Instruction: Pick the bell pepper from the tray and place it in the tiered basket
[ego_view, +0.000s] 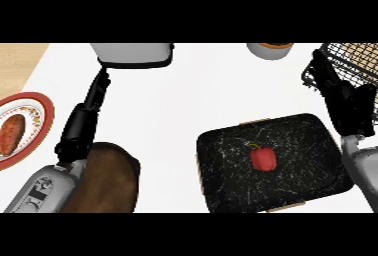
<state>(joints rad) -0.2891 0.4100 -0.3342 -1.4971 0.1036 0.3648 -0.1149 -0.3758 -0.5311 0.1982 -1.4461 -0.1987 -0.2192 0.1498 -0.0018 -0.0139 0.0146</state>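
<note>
— Nearest row, what is listed?
— Item 1: tray, black and marbled, right of centre. Contents: one bell pepper, red, lying near the tray's middle, touched by neither hand. Item 2: brown rounded slab, at the left, its edge covered by the left forearm.
— Middle row?
— Item 3: plate, red-rimmed, at the left edge. Contents: one orange-red piece of food. Item 4: left hand, fingers straight and stretched up the counter, holding nothing. Item 5: right hand, past the tray's right corner, dark against the basket; whether its fingers curl cannot be told.
— Far row?
— Item 6: tiered basket, black wire, far right corner; contents not discernible. Item 7: cup, something orange inside. Item 8: grey vessel, cut off by the top edge
</note>
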